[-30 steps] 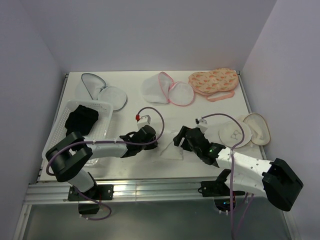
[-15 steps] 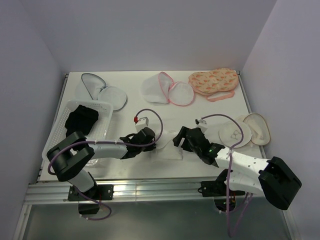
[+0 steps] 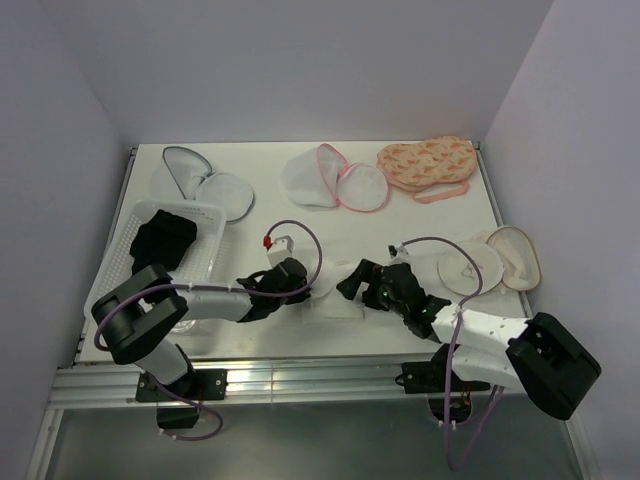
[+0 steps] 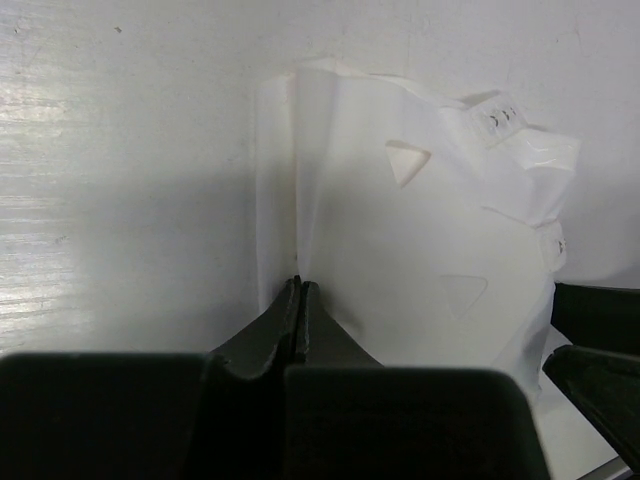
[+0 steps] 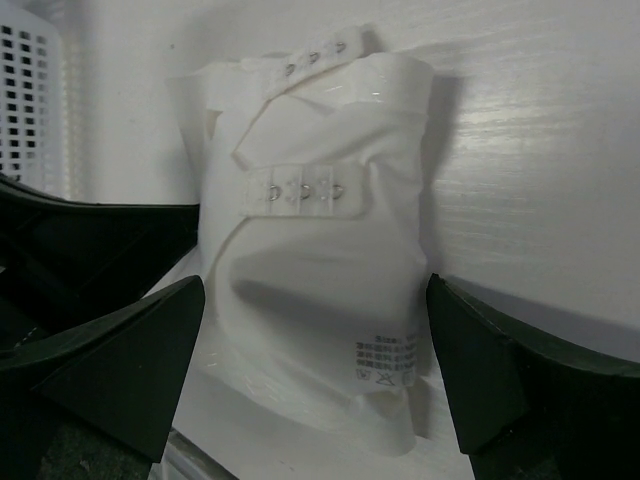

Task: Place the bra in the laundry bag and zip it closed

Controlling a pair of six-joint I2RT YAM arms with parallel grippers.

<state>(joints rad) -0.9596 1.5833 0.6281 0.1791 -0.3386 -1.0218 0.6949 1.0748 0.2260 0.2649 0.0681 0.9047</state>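
Now that my left hand has closed the last little way, its fingers are pressed tight together on a thin fold at the edge of the bra. This is the white folded one with the hook strips, and it sits near the middle of the table's near edge, between my two hands. While the left clamped down, my right hand spread wide and slid in a little. Its fingers stand either side of the bra, holding nothing. I judge the left hand alone has the bra now, ready to lift it. The laundry bag, white mesh with pink trim, lies open at the table's far edge, well apart from the bra, so the carry and the zipping are not yet done. A black garment lies in the basket at the left edge. One thin fold is a slight hold, so the bra could unfold or slip as I lift
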